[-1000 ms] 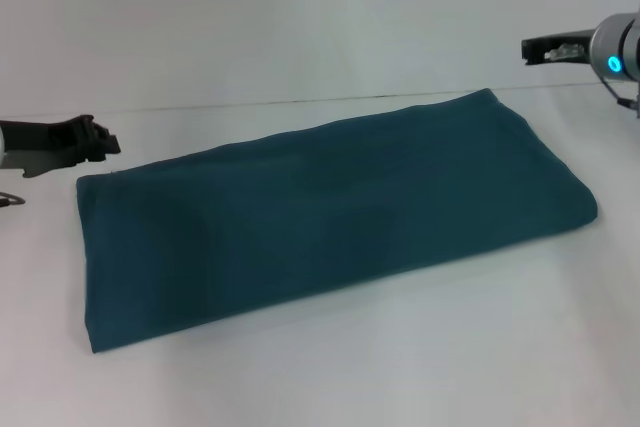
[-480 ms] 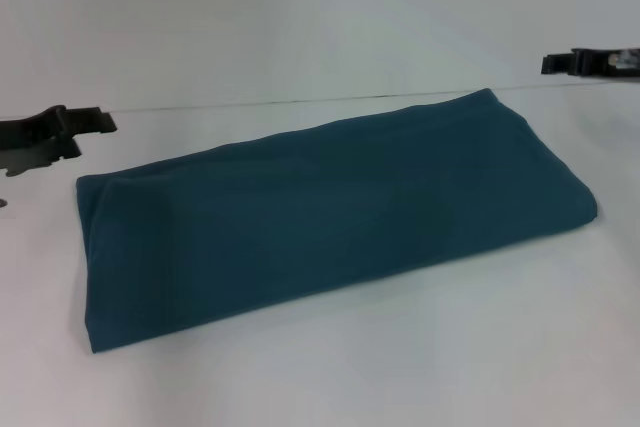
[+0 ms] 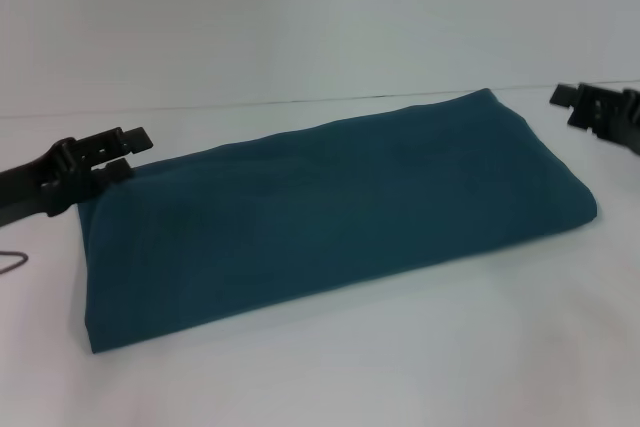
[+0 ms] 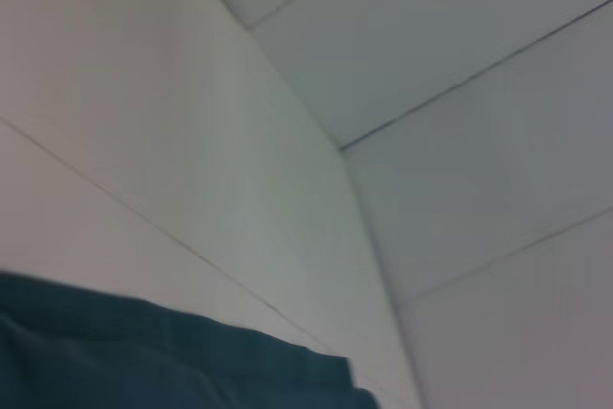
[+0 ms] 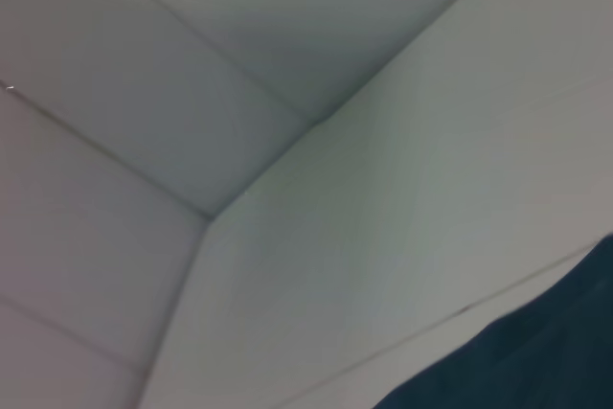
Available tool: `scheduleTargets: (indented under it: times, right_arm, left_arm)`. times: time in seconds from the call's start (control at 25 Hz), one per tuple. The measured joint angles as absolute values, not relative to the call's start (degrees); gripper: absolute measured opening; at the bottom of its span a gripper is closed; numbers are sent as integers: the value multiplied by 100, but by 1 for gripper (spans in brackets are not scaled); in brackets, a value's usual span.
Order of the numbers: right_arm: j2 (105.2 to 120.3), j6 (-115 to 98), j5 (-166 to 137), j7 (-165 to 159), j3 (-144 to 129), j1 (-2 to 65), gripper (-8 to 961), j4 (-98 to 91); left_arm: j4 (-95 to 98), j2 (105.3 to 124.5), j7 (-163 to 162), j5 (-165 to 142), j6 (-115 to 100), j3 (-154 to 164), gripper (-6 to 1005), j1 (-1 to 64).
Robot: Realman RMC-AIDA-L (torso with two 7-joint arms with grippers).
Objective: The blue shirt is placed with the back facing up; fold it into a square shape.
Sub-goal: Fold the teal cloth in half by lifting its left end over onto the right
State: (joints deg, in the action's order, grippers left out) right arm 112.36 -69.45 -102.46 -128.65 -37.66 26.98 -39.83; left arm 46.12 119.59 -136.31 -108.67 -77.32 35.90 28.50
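Shirt [image 3: 330, 207]: lies flat on the white worktop [image 3: 400, 367], folded to a long band, plain side up, running from near left to far right.
Left hand [image 3: 118, 154]: at the band's far-left corner, above or touching the cloth; fingers parted, grasping nothing.
Right hand [image 3: 590, 107]: just beside the band's far-right corner, apart from it; fingers parted, grasping nothing.
Handling: judged soft, light, limp; layers likely to slip and sag when lifted.
Grasp points: judged best at the two opposite short ends, pinching all layers together.
Remaining: one fold across the length for a square.
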Motion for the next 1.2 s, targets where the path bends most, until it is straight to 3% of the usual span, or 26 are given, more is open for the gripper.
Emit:
scheduleTargets:
  times: [0.56,0.92,1.2]
  right_arm:
    - [11135,-8203,-10597,-12452,-3575,2631,625,-3503]
    - [11031,-8198,-11061,-12417,-3529,2831,625,-3552]
    - [10975,-8193,-11076,-12402,-3565,2928,625,-3552]
  left_arm:
    - [2894,11992,-13335,-10673,-7441,3221,659,2824]
    - [2650,12236,-13350,-10574,-6392,3156,660,2717]
    - [2648,12205,-13345,-10519,-6161,3095,667,2684]
